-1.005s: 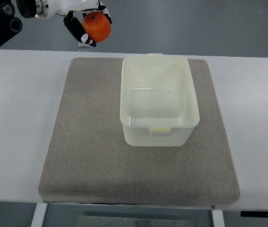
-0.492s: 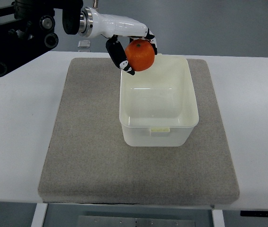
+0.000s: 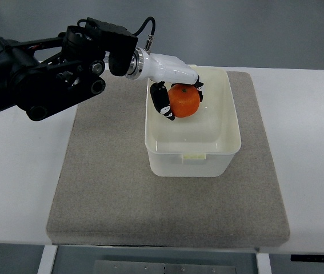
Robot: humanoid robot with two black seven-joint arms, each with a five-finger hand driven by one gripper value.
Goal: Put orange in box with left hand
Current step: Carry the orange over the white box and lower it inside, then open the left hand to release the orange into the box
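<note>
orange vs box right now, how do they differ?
The orange is round and bright orange; the box is rectangular and pale cream. The orange is far smaller than the box and fits within its opening. The orange is gripped by the left hand, while the box stands free on the grey mat. In the picture both overlap the same spot, the orange inside the box's outline.

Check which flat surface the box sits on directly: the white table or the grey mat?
The grey mat. The box stands on its far half, while the white table only shows around the mat's edges.
</note>
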